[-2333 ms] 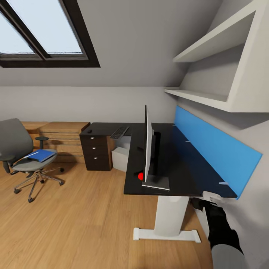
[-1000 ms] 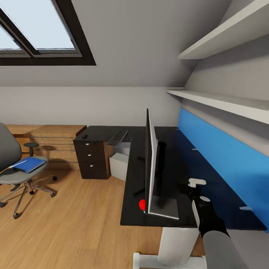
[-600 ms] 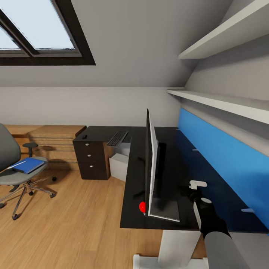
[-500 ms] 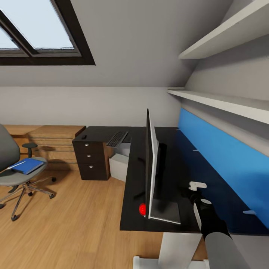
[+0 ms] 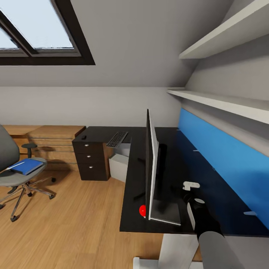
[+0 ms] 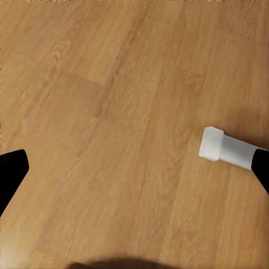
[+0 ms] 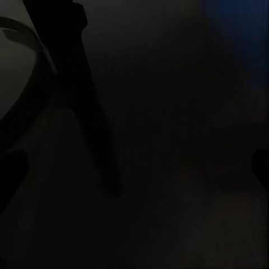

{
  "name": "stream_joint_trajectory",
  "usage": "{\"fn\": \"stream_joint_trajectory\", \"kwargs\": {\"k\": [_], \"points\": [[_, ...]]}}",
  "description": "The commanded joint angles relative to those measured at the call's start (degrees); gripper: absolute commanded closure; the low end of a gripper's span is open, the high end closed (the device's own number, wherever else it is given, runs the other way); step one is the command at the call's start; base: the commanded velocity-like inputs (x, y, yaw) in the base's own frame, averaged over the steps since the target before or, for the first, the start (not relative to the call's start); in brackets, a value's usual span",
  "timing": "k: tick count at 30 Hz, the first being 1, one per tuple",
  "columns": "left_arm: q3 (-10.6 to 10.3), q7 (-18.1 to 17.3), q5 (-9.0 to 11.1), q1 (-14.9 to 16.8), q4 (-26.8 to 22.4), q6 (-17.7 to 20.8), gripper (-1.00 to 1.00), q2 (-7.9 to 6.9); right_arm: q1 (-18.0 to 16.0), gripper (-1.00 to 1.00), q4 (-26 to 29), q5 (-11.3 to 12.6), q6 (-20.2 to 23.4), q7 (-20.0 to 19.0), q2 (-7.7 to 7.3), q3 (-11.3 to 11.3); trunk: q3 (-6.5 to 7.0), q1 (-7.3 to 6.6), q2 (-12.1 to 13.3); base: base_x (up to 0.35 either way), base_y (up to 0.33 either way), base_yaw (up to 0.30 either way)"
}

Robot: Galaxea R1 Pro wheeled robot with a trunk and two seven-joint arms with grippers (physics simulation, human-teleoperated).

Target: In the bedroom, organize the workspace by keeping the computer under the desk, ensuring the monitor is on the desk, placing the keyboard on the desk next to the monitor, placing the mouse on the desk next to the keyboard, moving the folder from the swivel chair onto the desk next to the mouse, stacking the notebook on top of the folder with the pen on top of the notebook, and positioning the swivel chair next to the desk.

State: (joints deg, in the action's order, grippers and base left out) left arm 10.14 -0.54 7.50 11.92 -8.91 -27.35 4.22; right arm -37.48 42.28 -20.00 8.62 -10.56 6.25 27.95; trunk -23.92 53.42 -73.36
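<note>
The folder lies on the chair at far left; mouse and keyboard sit on the desk, the monitor edge-on. Right gripper hovers behind it, its opening unclear; left gripper spread wide over floor

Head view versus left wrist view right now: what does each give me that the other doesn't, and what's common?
Head view: the monitor and keyboard on the desk, and the folder lying on the swivel chair seat. Left wrist view: the left tool, jaws wide apart and empty, above the boards. Common to both: the wood floor and, apparently, the desk's white foot.
</note>
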Motion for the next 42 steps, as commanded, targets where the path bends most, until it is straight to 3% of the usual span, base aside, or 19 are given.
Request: {"fn": "stream_joint_trajectory", "kwargs": {"k": [1, 15, 31, 42], "points": [[-0.1, -0.1, 0.5, 0.0, 0.0, -0.2, -1.00, -0.01, -0.1, -1.00, 0.5, -0.6, 0.1, -0.6, 0.11, 0.4, -0.07, 0.00, 0.0, 0.000, 0.000, 0.000], [-0.1, 0.1, 0.5, 0.0, 0.0, -0.2, -1.00, -0.09, -0.1, -1.00, 1.5, -0.9, 0.0, -0.4, 0.16, 0.4, -0.07, 0.00, 0.0, 0.000, 0.000, 0.000], [0.0, 0.1, 0.5, 0.0, 0.0, -0.3, -1.00, -0.39, -0.1, -1.00, 0.3, -0.9, 4.8, -0.2, -0.02, 0.5, -0.07, 0.00, 0.0, 0.000, 0.000, 0.000], [0.0, 0.1, 0.6, 0.0, 0.0, -0.3, -1.00, -0.44, 0.0, -1.00, 0.2, -0.9, 5.0, -0.3, -0.88, 0.5, -0.07, 0.00, 0.0, 0.000, 0.000, 0.000]]}}
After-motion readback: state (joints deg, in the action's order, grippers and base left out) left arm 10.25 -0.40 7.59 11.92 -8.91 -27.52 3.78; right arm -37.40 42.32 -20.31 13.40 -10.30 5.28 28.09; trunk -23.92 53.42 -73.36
